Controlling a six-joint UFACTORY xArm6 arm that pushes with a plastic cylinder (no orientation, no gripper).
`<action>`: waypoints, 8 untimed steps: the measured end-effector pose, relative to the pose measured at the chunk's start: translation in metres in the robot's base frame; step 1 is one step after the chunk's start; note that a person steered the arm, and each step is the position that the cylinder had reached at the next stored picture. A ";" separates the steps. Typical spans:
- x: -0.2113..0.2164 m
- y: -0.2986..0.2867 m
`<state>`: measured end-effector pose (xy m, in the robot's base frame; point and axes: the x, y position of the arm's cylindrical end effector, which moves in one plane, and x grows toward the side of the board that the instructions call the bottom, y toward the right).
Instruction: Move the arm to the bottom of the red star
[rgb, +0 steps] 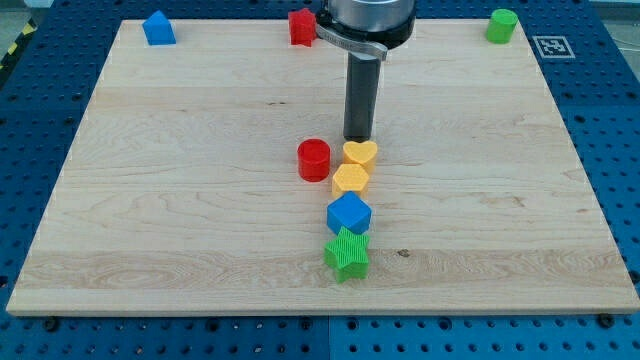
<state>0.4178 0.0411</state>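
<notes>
The red star (302, 27) sits near the view's top edge of the wooden board (180, 190), just left of the arm's body. My tip (359, 137) rests on the board near the middle, well below and to the right of the red star. It stands just above the yellow heart (360, 153) and up-right of the red cylinder (314, 160).
Below the heart lie a yellow hexagon (351, 180), a blue cube (349, 214) and a green star (347, 255) in a column. A blue block (158, 29) sits at the top left and a green cylinder (502, 26) at the top right.
</notes>
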 end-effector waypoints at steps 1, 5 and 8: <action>0.002 0.026; -0.004 0.061; -0.026 0.061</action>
<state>0.3918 0.1023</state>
